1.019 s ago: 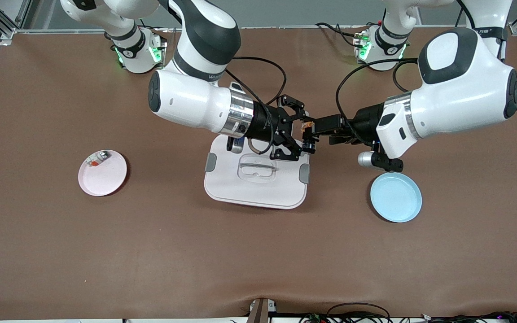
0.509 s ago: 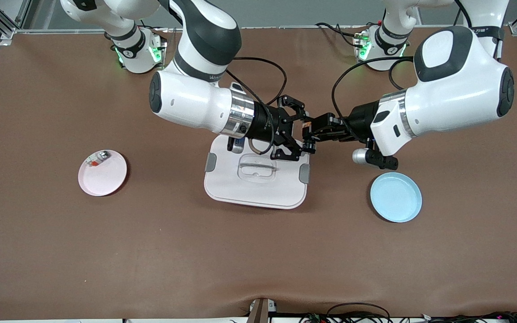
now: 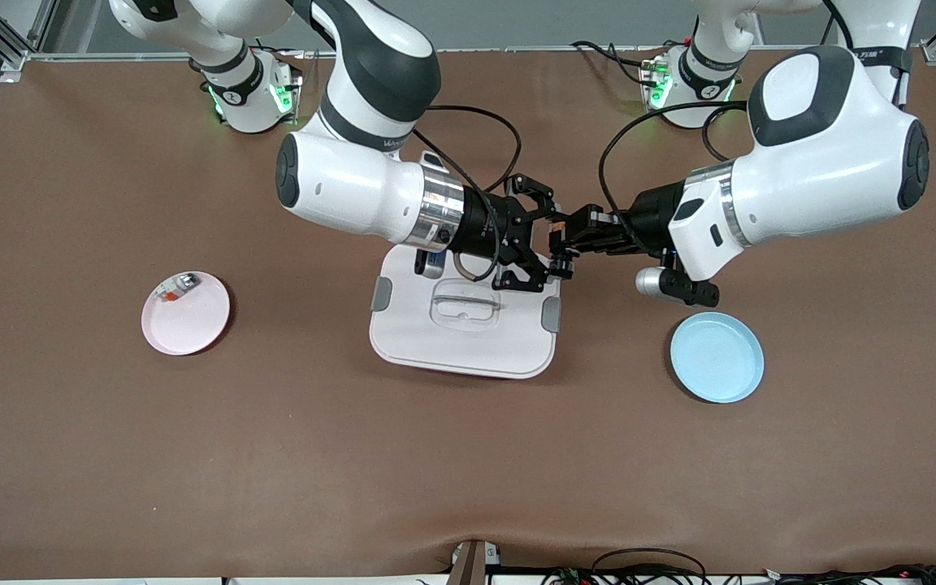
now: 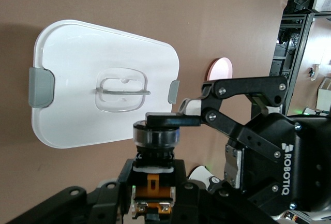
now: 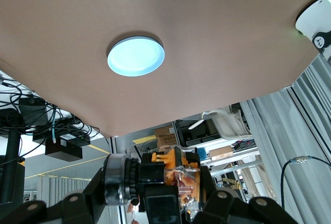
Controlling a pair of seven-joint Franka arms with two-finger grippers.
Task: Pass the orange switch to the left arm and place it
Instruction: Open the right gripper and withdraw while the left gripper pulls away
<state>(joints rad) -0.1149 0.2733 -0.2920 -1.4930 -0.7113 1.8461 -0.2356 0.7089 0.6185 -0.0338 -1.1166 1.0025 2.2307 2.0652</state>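
One orange switch [image 3: 553, 235], pinched by both my left gripper [image 3: 559, 241] and my right gripper [image 3: 548, 244], above the edge of one white box [image 3: 463, 329]. Two plates: one pink [image 3: 186, 314], one blue [image 3: 717, 357].

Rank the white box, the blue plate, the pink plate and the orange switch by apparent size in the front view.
1. White box, largest.
2. Blue plate and pink plate: about alike, not ranked.
3. Orange switch, smallest, held in the air above the box.

Brown table [image 3: 110, 447] (matte), grey curtains [image 5: 289, 146]
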